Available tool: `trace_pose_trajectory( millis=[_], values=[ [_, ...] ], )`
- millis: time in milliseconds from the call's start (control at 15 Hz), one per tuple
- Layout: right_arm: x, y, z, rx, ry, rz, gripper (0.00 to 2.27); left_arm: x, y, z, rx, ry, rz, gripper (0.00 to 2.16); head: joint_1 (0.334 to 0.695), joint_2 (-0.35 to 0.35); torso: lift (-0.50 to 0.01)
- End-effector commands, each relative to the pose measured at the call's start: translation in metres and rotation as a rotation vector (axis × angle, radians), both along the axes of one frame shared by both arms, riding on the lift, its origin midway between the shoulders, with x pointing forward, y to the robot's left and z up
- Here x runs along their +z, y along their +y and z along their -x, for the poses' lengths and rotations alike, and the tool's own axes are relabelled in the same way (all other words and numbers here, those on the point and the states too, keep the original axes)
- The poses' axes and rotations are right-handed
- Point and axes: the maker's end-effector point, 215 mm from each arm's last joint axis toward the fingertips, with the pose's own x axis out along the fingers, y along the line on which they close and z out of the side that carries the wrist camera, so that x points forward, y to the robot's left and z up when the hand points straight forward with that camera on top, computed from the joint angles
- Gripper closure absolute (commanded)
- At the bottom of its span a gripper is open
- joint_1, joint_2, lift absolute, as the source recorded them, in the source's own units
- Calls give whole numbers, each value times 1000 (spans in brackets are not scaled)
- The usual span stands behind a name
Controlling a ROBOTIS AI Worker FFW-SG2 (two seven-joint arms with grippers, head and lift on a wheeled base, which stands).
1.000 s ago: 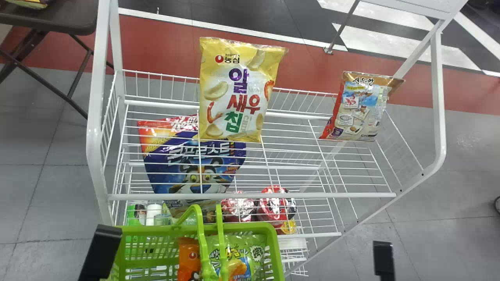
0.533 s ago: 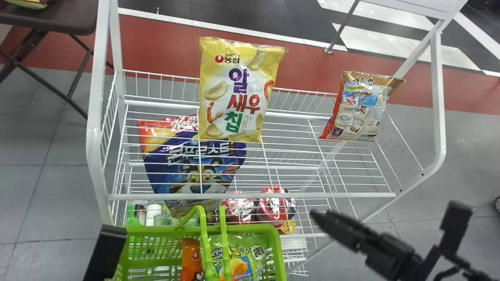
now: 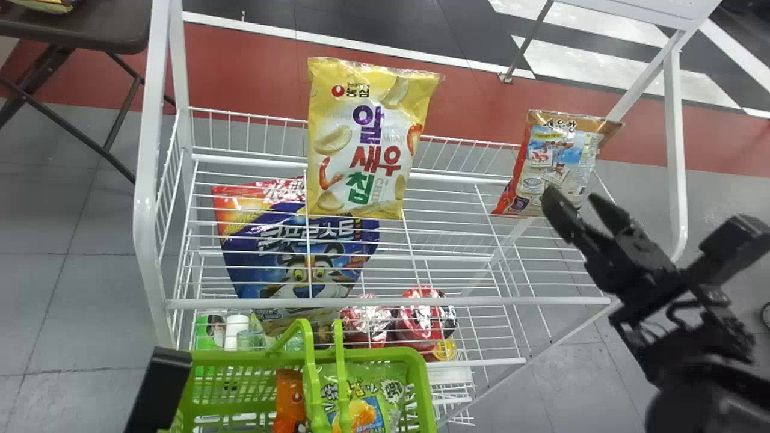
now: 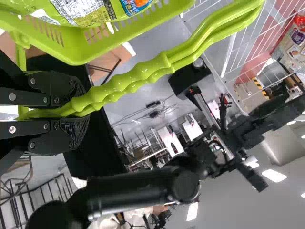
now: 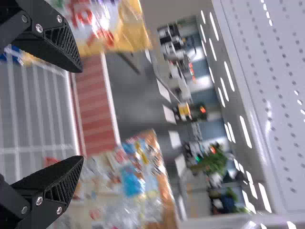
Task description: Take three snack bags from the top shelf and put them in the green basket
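Observation:
On the top shelf stand a yellow snack bag (image 3: 367,141) left of centre and an orange-brown snack bag (image 3: 553,159) at the right. My right gripper (image 3: 573,198) is by the lower front of the orange-brown bag. In the right wrist view, the right gripper (image 5: 79,114) is open with nothing between its fingers; the orange-brown bag (image 5: 138,179) is beside one fingertip. The green basket (image 3: 415,355) holds an orange bag (image 3: 290,397) and a green bag (image 3: 392,391). My left gripper (image 3: 157,391) is at lower left; in the left wrist view the left gripper (image 4: 78,109) is shut on the basket handles (image 4: 157,69).
The white wire rack (image 3: 385,301) has side posts and a front rail around its top shelf. On lower levels are a blue cereal bag (image 3: 301,252), red packs (image 3: 421,316) and bottles (image 3: 210,328). A dark table (image 3: 78,27) stands at the back left.
My right arm has come in from the lower right and moved up and forward to the orange-brown bag. The basket has swayed slightly; the shelf bags have not moved.

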Motion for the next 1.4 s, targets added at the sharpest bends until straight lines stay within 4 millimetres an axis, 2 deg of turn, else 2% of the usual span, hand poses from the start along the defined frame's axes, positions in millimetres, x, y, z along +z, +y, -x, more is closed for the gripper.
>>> trace_pose_trajectory(
  millis=[0, 67, 200, 467, 600, 667, 733, 800, 867, 1000, 1133, 1333],
  values=[
    [3, -19, -36, -51, -29, 64, 208, -1, 1, 1, -1, 4, -1, 1048, 695, -350, -41],
    [0, -25, -45, -66, -21, 70, 208, -1, 1, 1, 0, 3, 0, 1045, 695, -350, -41],
    [1, -44, -51, -122, -37, 97, 208, -3, 0, 1, -1, 7, -2, 1048, 695, -350, -41],
    [-28, -70, -72, -153, 17, 90, 208, -4, 0, 1, -1, 9, -6, 1048, 695, -350, -41],
    [-37, -74, -80, -129, 44, 94, 228, -4, 0, -1, 2, 5, -7, 1048, 695, -350, -41],
    [-42, -73, -83, -104, 56, 87, 512, -5, 0, 0, 1, 8, -10, 1048, 695, -350, -41],
    [-44, -70, -83, -85, 62, 81, 923, -5, 0, -1, 1, 6, -10, 1045, 695, -350, -41],
    [-51, -63, -83, -59, 80, 60, 1717, -5, 1, -1, 3, 8, -12, 1048, 695, -350, -41],
    [-54, -59, -83, -32, 90, 46, 2051, -5, 1, -2, 2, 8, -13, 1048, 695, -350, -41],
    [-52, -56, -82, -14, 84, 42, 2243, -5, 1, -3, 2, 7, -13, 1045, 695, -350, -41],
    [-49, -60, -82, -22, 78, 41, 2243, -5, 1, -2, 0, 7, -12, 1045, 695, -350, -41],
    [-42, -51, -74, 7, 56, 38, 2243, -6, 1, -2, 2, 9, -16, 1045, 695, -350, -41]
  ],
)
